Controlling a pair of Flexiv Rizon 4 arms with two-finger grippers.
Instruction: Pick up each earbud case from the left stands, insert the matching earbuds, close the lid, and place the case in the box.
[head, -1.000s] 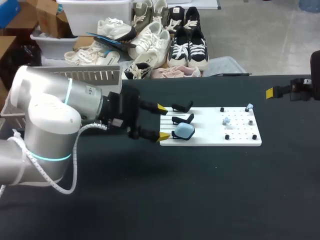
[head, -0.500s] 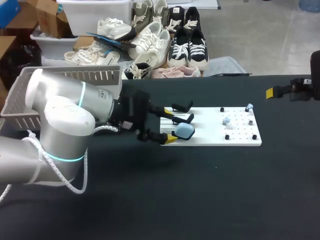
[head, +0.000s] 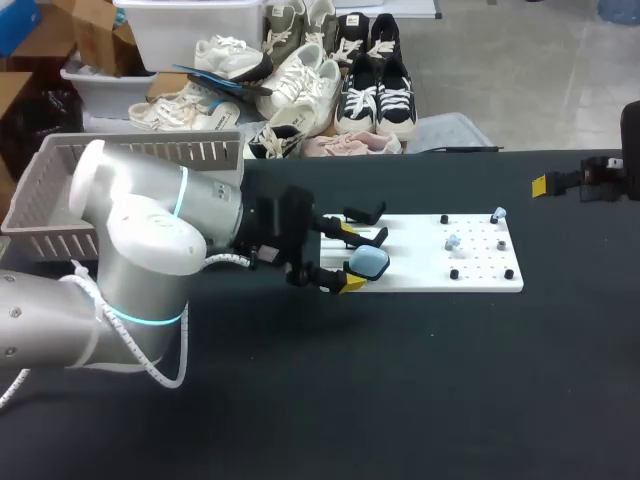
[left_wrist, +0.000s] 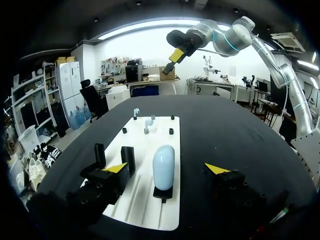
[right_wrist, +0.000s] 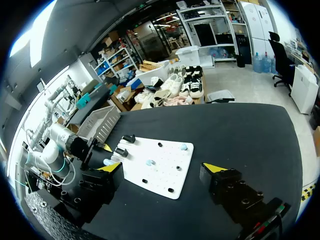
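While the left pincer stands apart around the blue case, the right pincer, also apart, is cut off overhead.

The left gripper, fingers spread, sits at the pale blue earbud case on the white board on the black counter.

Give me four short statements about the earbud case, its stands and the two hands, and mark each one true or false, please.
1. The light blue case sits on a stand on the white board. True.
2. The left hand is shut on the case. False: its fingers stand open on either side, not touching it.
3. The right hand holds an earbud. False: it is open and empty.
4. The two other black stands are empty. True.
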